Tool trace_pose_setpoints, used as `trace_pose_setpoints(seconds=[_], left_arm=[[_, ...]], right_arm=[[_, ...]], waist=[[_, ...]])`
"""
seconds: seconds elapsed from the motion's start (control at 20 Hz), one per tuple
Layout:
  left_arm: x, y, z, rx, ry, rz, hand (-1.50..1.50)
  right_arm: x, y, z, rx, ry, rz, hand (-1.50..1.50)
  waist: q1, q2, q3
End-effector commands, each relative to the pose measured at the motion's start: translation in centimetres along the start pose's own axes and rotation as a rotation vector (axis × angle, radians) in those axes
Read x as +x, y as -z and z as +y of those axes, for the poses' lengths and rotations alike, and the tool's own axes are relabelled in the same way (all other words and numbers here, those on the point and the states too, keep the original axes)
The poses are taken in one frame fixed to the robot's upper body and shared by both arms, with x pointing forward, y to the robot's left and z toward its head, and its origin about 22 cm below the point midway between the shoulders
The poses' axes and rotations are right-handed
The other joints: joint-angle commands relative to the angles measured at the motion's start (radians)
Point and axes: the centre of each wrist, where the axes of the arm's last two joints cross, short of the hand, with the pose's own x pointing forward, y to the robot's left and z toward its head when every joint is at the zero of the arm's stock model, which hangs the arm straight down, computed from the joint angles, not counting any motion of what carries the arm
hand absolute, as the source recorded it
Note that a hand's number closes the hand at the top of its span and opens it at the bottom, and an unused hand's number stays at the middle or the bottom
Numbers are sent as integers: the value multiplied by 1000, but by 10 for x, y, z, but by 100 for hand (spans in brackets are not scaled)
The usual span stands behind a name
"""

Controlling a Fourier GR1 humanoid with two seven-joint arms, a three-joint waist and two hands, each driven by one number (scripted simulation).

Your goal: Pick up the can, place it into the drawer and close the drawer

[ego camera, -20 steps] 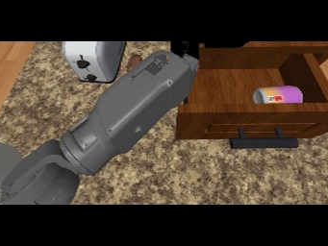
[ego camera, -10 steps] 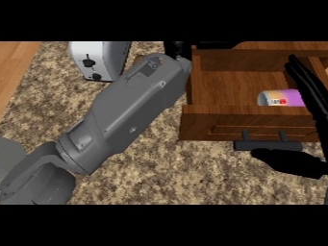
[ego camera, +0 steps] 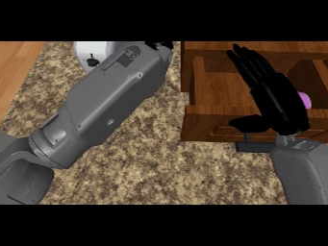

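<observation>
With the can (ego camera: 306, 100) seemingly lying behind its palm, the right hand (ego camera: 274, 98), fingers straight and holding nothing, should press the drawer (ego camera: 210, 89) front squarely inward.

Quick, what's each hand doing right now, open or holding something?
Left hand: mostly hidden at the top edge, cannot tell.
Right hand: open, fingers straight over the drawer.

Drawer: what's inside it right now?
The open drawer holds the can: only a pink sliver shows by its right wall. The open right hand reaches over the drawer and covers the rest of the can and much of the floor.
</observation>
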Motion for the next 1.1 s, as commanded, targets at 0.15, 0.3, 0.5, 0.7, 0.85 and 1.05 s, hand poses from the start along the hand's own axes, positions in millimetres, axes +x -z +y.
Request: trace_pose_setpoints(seconds=[0.15,0.3,0.5,0.7,0.85,1.05], left_arm=[[-2,-6,13,13,11,11,-150],[11,2,30,24,12,-5,-150],[17,0,55,34,21,-4,-150],[15,-4,65,26,20,2,-150],[18,-7,62,41,27,-1,-150],[21,-7,77,45,-16,-19,-150]], right_arm=[[-20,26,60,37,-114,41,-150],[-33,32,82,51,-146,67,-150],[-41,33,104,62,-205,93,-150],[-63,52,96,31,-247,134,-150],[-64,60,102,6,-267,138,-150],[-72,67,100,-61,-258,144,-150]], waist=[[4,0,1],[9,4,1],[14,-1,1],[25,4,1],[27,7,2],[27,11,2]])
